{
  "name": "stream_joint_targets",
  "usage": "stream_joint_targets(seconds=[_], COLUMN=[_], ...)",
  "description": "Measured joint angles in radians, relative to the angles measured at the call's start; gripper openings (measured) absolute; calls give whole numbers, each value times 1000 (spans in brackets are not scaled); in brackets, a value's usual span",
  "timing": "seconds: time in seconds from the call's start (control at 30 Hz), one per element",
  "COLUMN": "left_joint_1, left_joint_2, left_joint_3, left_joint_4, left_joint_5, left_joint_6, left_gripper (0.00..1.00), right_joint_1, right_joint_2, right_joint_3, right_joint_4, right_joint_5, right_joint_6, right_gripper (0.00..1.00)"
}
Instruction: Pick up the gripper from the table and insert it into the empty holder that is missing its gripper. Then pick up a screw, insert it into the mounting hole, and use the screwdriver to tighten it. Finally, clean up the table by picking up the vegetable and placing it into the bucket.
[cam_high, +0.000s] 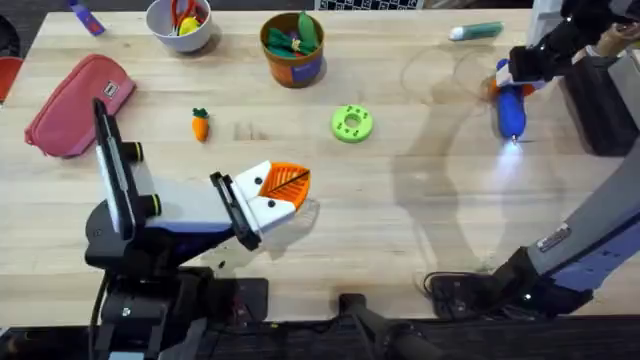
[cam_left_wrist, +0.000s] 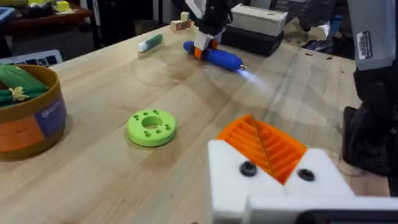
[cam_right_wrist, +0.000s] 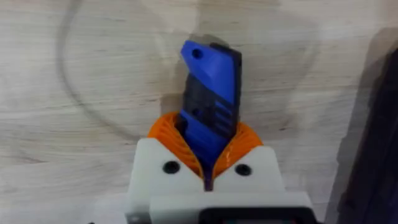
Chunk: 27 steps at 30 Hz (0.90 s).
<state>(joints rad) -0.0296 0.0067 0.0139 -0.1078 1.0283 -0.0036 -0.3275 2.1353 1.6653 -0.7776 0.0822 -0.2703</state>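
The blue screwdriver (cam_high: 511, 112) lies on the table (cam_high: 420, 220) at the far right with a small light at its tip. My right gripper (cam_high: 513, 78) is shut on its rear end (cam_right_wrist: 211, 81). My left gripper (cam_high: 288, 190) hovers low over the table's left front, its white mounts both carrying orange ribbed pads (cam_left_wrist: 264, 146) that meet with nothing between them. The vegetable, a toy carrot (cam_high: 200, 125), lies left of centre, well behind the left gripper. The bucket (cam_high: 293, 60) stands at the back centre with green toys inside. A loose orange gripper piece, an empty holder and a loose screw are out of view.
A green disc (cam_high: 351, 123) lies in front of the bucket. A white bowl (cam_high: 180, 25) stands at the back left, a pink pouch (cam_high: 75, 105) at the left edge, a teal marker (cam_high: 475, 32) at the back right. A black box (cam_high: 600, 100) sits beside the screwdriver.
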Motion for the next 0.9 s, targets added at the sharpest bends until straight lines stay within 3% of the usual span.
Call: stream_joint_targets(seconds=[0.27,0.47,0.9], left_joint_1=[0,0,0], left_joint_2=[0,0,0], left_joint_3=[0,0,0], left_joint_4=[0,0,0], left_joint_5=[0,0,0], left_joint_6=[0,0,0], left_gripper=[19,19,19], right_joint_1=[21,65,96], right_joint_2=[7,-17,-406], right_joint_3=[48,168,256], right_joint_4=[-94,-173,-152], right_joint_5=[-20,-108,-400], right_joint_6=[0,8,111], right_gripper=[24,24,24])
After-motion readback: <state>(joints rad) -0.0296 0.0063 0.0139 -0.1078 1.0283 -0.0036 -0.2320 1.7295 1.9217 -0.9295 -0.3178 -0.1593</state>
